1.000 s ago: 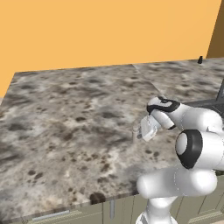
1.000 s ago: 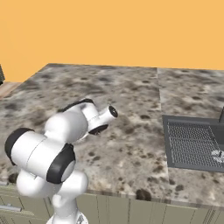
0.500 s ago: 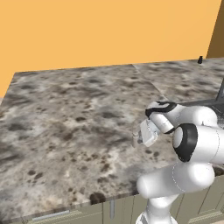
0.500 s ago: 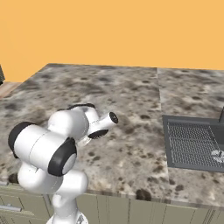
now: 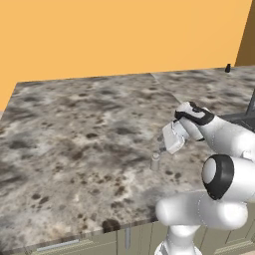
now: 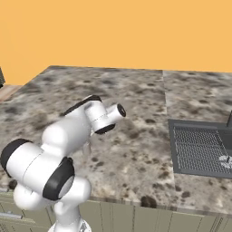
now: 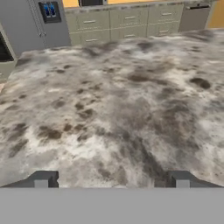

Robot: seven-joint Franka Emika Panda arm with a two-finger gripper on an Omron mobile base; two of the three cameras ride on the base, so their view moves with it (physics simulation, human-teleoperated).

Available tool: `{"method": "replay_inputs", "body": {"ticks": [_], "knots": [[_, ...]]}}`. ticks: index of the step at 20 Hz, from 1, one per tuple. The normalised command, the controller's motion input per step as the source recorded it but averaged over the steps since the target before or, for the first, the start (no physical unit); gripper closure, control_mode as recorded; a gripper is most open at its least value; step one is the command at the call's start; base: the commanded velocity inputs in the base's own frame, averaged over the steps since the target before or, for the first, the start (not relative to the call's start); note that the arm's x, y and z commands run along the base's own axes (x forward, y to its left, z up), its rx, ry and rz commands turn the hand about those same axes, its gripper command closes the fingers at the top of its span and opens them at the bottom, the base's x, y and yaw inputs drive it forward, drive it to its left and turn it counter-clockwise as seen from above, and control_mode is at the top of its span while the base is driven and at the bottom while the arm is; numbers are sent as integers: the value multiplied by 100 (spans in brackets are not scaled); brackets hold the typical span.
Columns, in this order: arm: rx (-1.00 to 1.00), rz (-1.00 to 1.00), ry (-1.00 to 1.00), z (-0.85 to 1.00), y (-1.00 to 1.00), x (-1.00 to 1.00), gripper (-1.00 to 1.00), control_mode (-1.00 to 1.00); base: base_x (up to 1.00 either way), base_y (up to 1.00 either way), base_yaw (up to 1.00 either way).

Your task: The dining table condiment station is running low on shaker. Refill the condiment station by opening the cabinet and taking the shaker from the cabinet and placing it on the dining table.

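Note:
The shaker [image 5: 155, 162], a small grey cylinder with a paler cap, stands upright on the dining table [image 5: 74, 129], a broad top of mottled grey, brown and white stone. My gripper [image 5: 162, 149] hangs just above and to the right of it, apart from it. In the hand view my gripper [image 7: 111, 180] is open, its two dark fingertips [image 7: 41, 179] wide apart with only the stone top [image 7: 113, 109] between them. In the right base view the arm hides most of the hand, and a thin grey sliver [image 6: 87, 147] beside it may be the shaker. The cabinet is out of view.
A dark grey sink basin with a grid [image 6: 199, 145] is set into the top on the right. A small dark object [image 5: 227, 68] stands at the far right corner. An orange wall runs behind the table. Beige drawers [image 7: 127, 22] line the far side of the room.
The hand has lifted slightly off the table, and the shaker now shows standing free below it. The elbow has swung lower and nearer the base.

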Motion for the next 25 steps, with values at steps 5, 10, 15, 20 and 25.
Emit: {"method": "replay_inputs", "body": {"ticks": [5, 10, 15, 20, 25], "knots": [[3, 0, -2, 100, 1, -79, -100, -100, 0, 0, 0], [0, -1, -5, 100, 0, -100, -100, -100, 0, 0, 0], [0, 0, -6, 88, 0, -100, -100, -100, 0, 0, 0], [0, -1, -13, 67, 0, -100, -100, -100, 0, 0, 0], [-5, -3, -12, 34, 0, -100, -100, -100, 0, 0, 0]]}}
